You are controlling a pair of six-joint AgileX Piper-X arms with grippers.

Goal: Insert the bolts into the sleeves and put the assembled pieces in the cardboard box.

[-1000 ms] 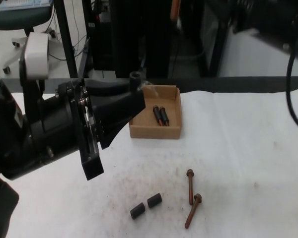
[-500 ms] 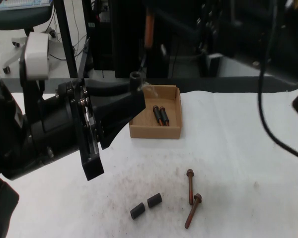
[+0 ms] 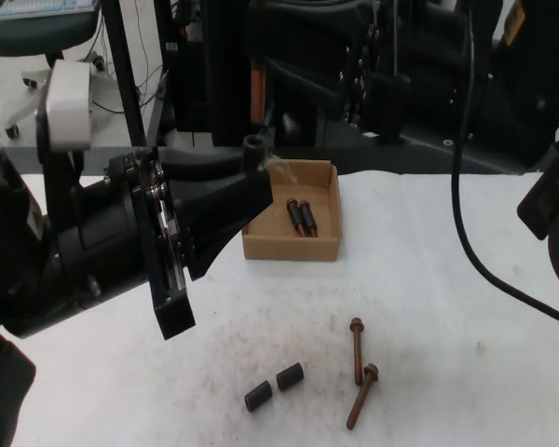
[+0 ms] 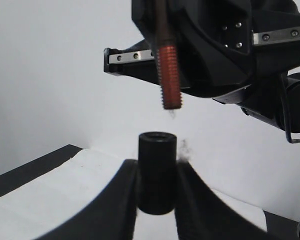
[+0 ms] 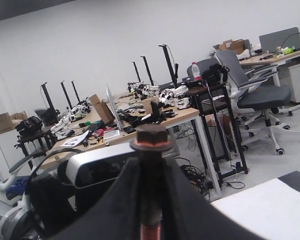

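The black sleeve (image 4: 157, 172) stands upright, bore up, pinched between the jaws of the left gripper (image 4: 157, 169), raised above the desk (image 3: 447, 279) beside the cardboard box (image 3: 293, 247). The jaws of the right gripper (image 5: 151, 170) clamp the bolt (image 4: 167, 75) just above it, not touching. The tip looks slightly off the bore, so it may catch the rim and tilt the sleeve. The bolt is coppery, with a threaded tip and a flanged head.

Left wrist view: lower end of the sleeve (image 4: 157, 145) is visible between the fingers (image 4: 117, 205) of the left gripper (image 4: 157, 167); the bolt (image 4: 167, 75) head is cut off at the picture's edge. High view: the left arm (image 3: 121, 242) masks the cardboard box's (image 3: 293, 249) far-left corner.
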